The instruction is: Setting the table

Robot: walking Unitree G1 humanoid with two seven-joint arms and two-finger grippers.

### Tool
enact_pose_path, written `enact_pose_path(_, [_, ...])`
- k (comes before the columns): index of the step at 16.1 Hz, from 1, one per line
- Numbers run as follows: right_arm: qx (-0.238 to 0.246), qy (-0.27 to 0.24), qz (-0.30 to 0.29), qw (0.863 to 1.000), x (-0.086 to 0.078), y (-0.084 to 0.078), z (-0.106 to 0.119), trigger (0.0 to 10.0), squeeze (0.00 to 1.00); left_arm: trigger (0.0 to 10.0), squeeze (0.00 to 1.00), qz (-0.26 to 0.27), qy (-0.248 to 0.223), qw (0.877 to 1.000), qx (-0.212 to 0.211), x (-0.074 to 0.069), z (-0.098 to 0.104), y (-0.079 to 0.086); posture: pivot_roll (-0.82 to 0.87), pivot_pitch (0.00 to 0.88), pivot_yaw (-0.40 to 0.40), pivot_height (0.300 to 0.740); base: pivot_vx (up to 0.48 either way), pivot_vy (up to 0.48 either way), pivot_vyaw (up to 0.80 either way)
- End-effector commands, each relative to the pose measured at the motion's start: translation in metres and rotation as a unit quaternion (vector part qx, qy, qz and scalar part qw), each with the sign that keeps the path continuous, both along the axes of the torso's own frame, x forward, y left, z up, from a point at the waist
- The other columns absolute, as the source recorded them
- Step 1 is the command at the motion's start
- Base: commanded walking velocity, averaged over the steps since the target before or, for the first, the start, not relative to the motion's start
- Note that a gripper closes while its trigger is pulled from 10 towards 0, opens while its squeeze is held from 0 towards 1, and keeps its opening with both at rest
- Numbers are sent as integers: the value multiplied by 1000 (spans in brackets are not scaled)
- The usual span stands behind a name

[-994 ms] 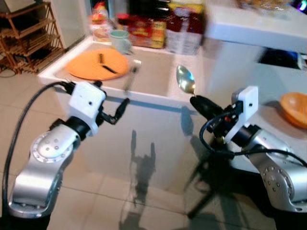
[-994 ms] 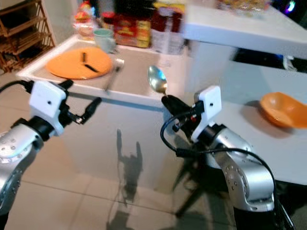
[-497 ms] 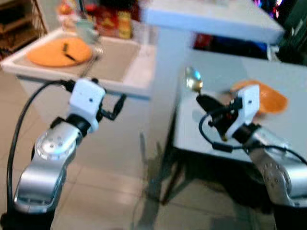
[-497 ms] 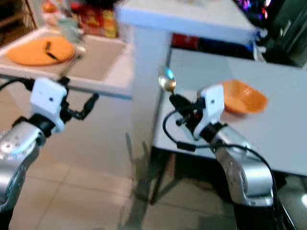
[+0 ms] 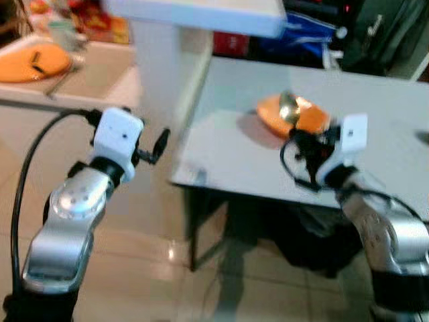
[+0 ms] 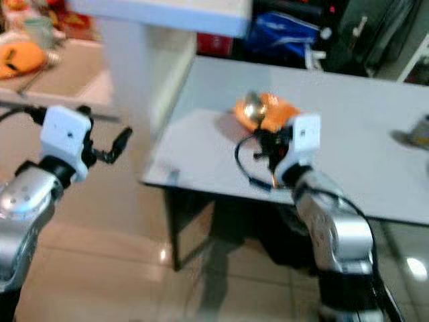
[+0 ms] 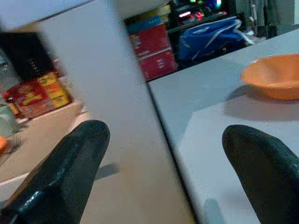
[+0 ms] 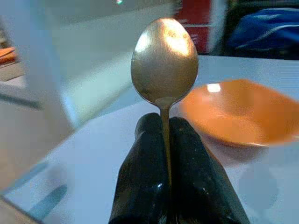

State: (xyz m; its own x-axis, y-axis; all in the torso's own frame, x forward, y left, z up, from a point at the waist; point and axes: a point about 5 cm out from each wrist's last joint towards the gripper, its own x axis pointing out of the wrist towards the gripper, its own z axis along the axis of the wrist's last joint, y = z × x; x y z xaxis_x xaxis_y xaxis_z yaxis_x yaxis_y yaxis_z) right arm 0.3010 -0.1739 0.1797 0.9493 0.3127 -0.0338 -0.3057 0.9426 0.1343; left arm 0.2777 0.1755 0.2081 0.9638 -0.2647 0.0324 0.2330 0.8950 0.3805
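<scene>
Right wrist view: a metal spoon point(image 8: 164, 60) is clamped upright by its handle between the two black fingers point(image 8: 142, 186) of the right hand point(image 8: 168, 135), which are pressed together on it, with the bowl of the spoon standing above the fingertips. Beyond it, an orange bowl point(image 8: 238, 114) is seen resting on the pale grey counter point(image 8: 93, 158). From the head views, the right hand point(image 5: 299, 141) is held over the counter point(image 5: 221, 144), just in front of the orange bowl point(image 5: 305, 115), and the spoon point(image 5: 289, 107) appears against the bowl's rim; whether it touches the bowl cannot be told. The left hand point(image 5: 158, 144) is raised off the near left corner of the counter, above the tiled floor point(image 5: 147, 268), with nothing between its fingers point(image 7: 70, 172), which are spread wide apart in the left wrist view. At far left a second, beige counter point(image 5: 87, 77) is seen carrying an orange plate point(image 5: 30, 64) with a dark item lying on it, and a pale cup point(image 6: 38, 30) behind it. A white upright panel point(image 5: 157, 64) stands between the two counters. Blue and red items are blurred in the background
</scene>
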Motion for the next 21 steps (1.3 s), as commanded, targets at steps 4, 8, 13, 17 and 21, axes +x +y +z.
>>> enact_pose_path(4, [-10, 31, -49, 998, 3, -8, -12, 10000, 0, 10000, 0, 18, -6, 1000, 16, 4, -1, -2, 52, 22, -6, 740, 0, -480, 0])
enact_pose_path(8, [-7, 40, -47, 998, 11, 2, -16, 10000, 0, 10000, 0, 22, -6, 1000, -14, 9, 1, -7, 53, 27, -4, 740, 0, 0, 0])
enact_pose_path(13, [13, 54, -23, 998, 9, 13, -22, 10000, 0, 10000, 0, -2, 12, 1000, -29, 6, -4, -15, 59, 23, -10, 740, 253, 0, -391])
enact_pose_path(17, [2, 64, -5, 998, 10, 19, -28, 10000, 0, 10000, 0, 2, 11, 1000, -25, 6, -3, -12, 64, 17, -13, 740, 461, 0, -400])
enact_pose_path(21, [-1, 65, 33, 997, 9, 28, -29, 10000, 0, 10000, 0, 4, 11, 1000, -23, 4, -4, -11, 68, 15, -18, 740, 457, 0, 0])
